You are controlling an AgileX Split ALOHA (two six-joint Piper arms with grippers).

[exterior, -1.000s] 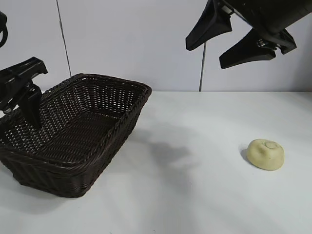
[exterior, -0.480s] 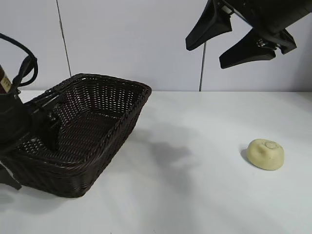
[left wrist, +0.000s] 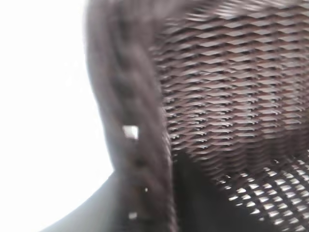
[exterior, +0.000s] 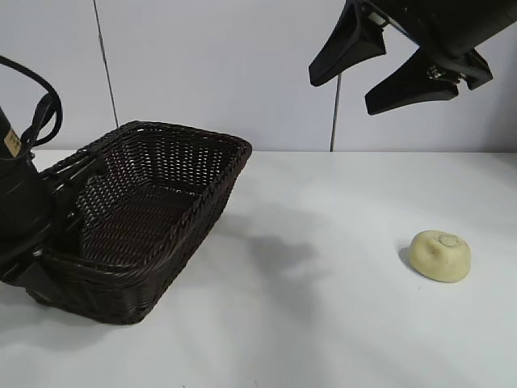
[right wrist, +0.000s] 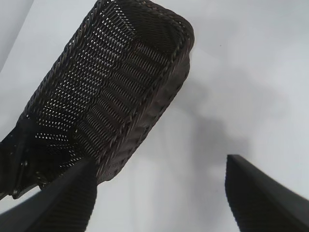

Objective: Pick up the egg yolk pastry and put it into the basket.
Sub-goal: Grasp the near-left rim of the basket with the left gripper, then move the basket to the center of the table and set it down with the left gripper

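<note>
Where it sits, the egg yolk pastry looks pale, domed.

A small pale yellow pastry is seen on the white surface at the right of the scene, well apart from the basket. It is a rounded dome, upright, with a faint circular imprint on top. A large dark brown wicker basket is placed at the left, rectangular, with sloping woven sides and a braided rim. It is open side up, and nothing is seen inside.
</note>
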